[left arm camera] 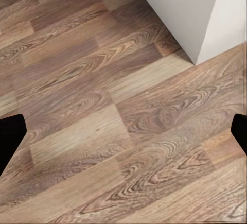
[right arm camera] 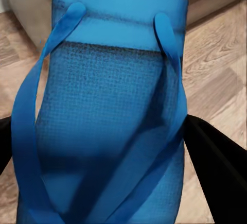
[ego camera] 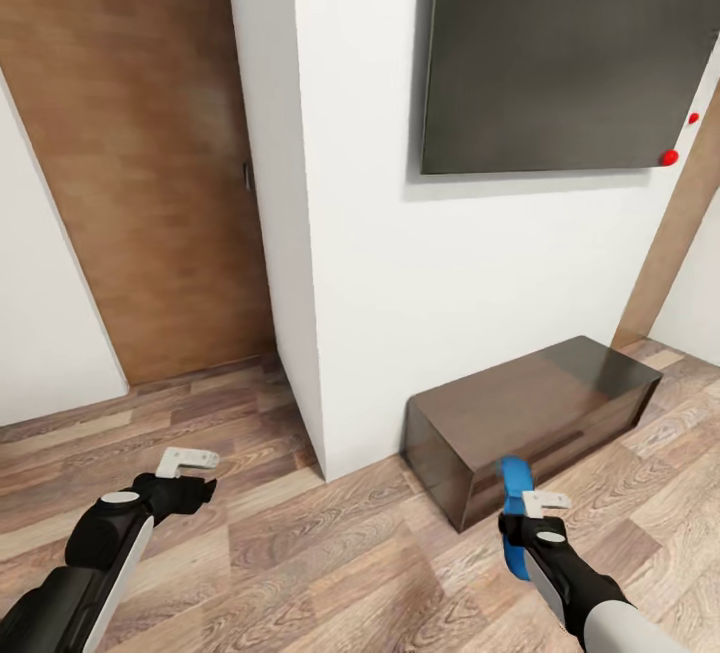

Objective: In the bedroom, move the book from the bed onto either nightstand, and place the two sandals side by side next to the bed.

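Observation:
My right gripper (ego camera: 522,515) is shut on one bright blue sandal (ego camera: 515,478), holding it upright above the wood floor. In the right wrist view the sandal (right arm camera: 108,105) lies strap side up between the black fingers (right arm camera: 218,157). My left gripper (ego camera: 203,474) hangs low at the left, open and holding nothing. In the left wrist view the left gripper (left arm camera: 123,131) has only plank floor between its spread fingers. The other sandal, the book, the bed and the nightstand are out of view.
A white wall corner (ego camera: 300,333) juts out ahead, and a brown wooden door (ego camera: 150,183) stands to its left. A long, low dark brown cabinet (ego camera: 530,413) stands against the wall under a dark wall panel (ego camera: 570,43), just beyond my right gripper.

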Robot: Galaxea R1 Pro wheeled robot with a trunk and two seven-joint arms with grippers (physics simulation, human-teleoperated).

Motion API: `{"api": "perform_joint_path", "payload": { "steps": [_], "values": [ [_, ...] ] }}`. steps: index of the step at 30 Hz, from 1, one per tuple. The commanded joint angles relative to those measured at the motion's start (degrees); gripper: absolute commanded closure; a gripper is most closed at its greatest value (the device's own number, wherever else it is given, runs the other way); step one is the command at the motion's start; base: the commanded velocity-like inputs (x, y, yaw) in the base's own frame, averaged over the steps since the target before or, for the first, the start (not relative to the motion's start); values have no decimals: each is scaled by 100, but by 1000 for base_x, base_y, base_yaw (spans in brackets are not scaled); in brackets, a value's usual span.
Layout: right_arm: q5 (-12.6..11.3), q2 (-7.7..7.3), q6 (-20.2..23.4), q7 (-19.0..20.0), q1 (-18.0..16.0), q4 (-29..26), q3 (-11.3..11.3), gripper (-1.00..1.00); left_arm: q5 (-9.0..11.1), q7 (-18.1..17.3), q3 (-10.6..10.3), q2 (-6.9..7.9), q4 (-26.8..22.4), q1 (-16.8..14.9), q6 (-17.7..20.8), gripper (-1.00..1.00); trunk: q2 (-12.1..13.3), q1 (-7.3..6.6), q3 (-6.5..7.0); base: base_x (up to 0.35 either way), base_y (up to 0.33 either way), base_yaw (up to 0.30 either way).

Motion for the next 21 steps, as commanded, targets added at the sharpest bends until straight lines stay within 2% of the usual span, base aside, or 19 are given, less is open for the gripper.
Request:
{"api": "perform_joint_path", "payload": {
  "steps": [1, 8, 11, 12, 13, 15, 16, 20, 21],
  "values": [
    [-26, -26, 10, 15, 12, -11, 5, 100, -11, -18, 0, 2, 35, -5, -2, -100, -3, -1, -6, 0, 0, -273],
    [-298, -177, -60, 269, 206, -20, -62, 100, -5, -55, 8, 0, 314, -11, -243, -100, -3, -1, -6, 0, 0, -272],
    [-351, -190, -68, 306, 235, -18, -62, 100, 9, -60, 19, 1, 691, -9, -398, -100, -3, -1, -6, 0, 0, -261],
    [-355, -192, -70, 311, 240, -17, -61, 100, 17, -60, 24, 3, 895, -11, -525, -100, -3, -1, -6, 0, 0, -253],
    [-355, -193, -73, 318, 247, -11, -58, 100, 31, -64, 76, 26, 1384, -18, -871, -100, -3, -1, -6, 0, 0, -240],
    [-360, -199, -75, 323, 257, -7, -59, 100, 43, -71, 216, 86, 1903, -25, -1233, -100, -3, -1, -6, 0, 0, -229],
    [-363, -205, -76, 326, 294, -7, -62, 100, 52, -84, 424, 166, 2418, -33, -1545, -100, -3, -1, -6, 0, 0, -217],
    [-361, -216, -121, 329, 468, -9, -73, 100, 72, -157, 783, 365, 3406, -45, -2130, -100, -3, -1, -6, 0, 0, -210],
    [-361, -222, -203, 330, 548, -9, -76, 100, 75, -190, 883, 476, 3801, -49, -2419, -100, -3, -1, -6, 0, 0, -205]
  ]
}}
